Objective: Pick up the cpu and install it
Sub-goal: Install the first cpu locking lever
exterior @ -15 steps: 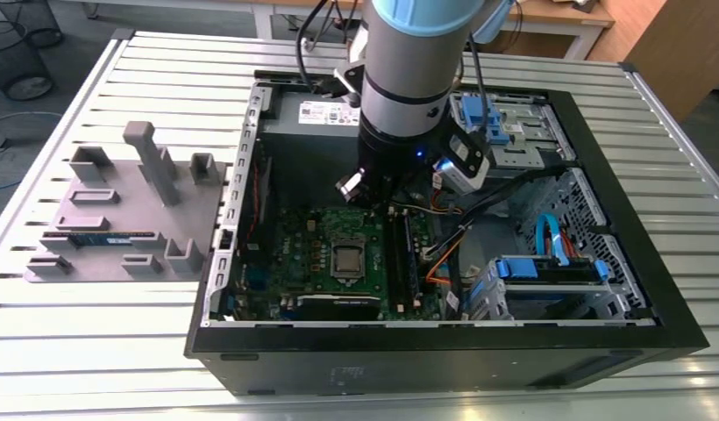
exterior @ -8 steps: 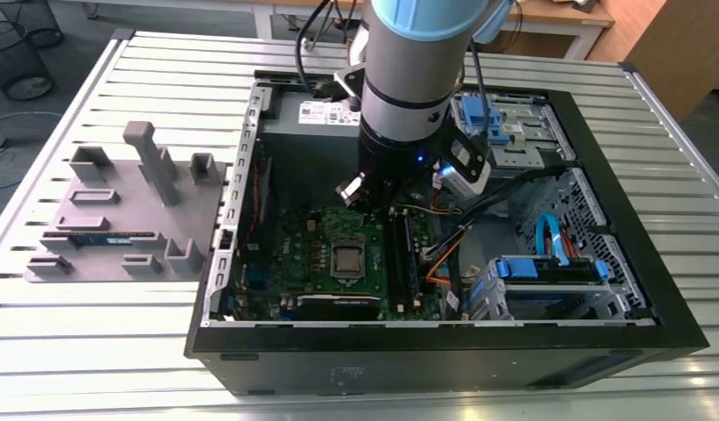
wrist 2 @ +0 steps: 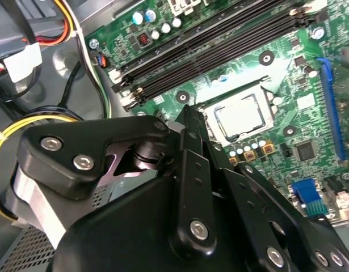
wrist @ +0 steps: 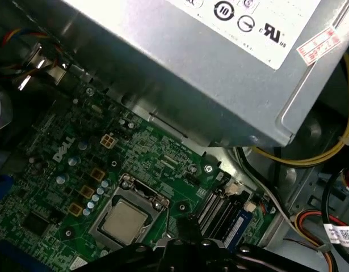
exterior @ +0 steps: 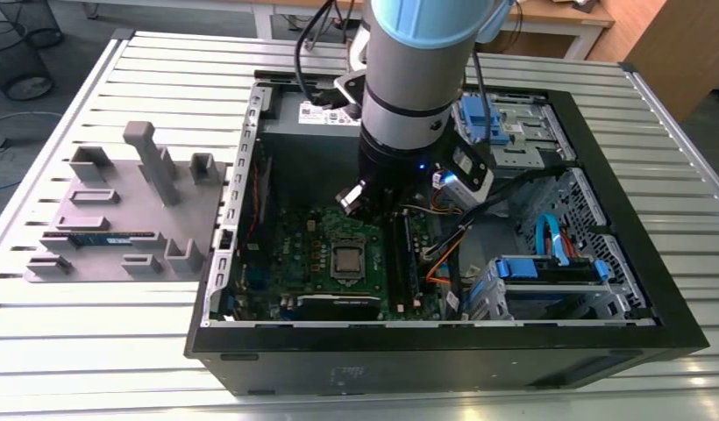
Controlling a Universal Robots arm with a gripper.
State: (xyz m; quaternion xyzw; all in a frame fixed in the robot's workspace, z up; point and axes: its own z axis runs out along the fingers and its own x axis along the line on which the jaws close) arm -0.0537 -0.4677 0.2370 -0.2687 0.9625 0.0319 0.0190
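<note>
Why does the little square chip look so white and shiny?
In the second wrist view, light glares off the cpu, washing its metal top nearly white. In the first wrist view the cpu looks duller and tan-grey. In the exterior view it sits dim and grey under the arm.

Matt silvery metal cpu (wrist 2: 240, 116), glossy green motherboard (wrist: 61, 170) — brushed-metal table (exterior: 103, 351)

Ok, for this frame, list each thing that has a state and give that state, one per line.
cpu: seated flat in the motherboard socket, silvery top up.
hand: above the motherboard beside the socket, apart from the cpu; shut.
computer case: lying on its side, side panel off, inside exposed.
memory slots: a stick seated in one of them.
memory stick: lying flat in the grey holder outside the case.
</note>
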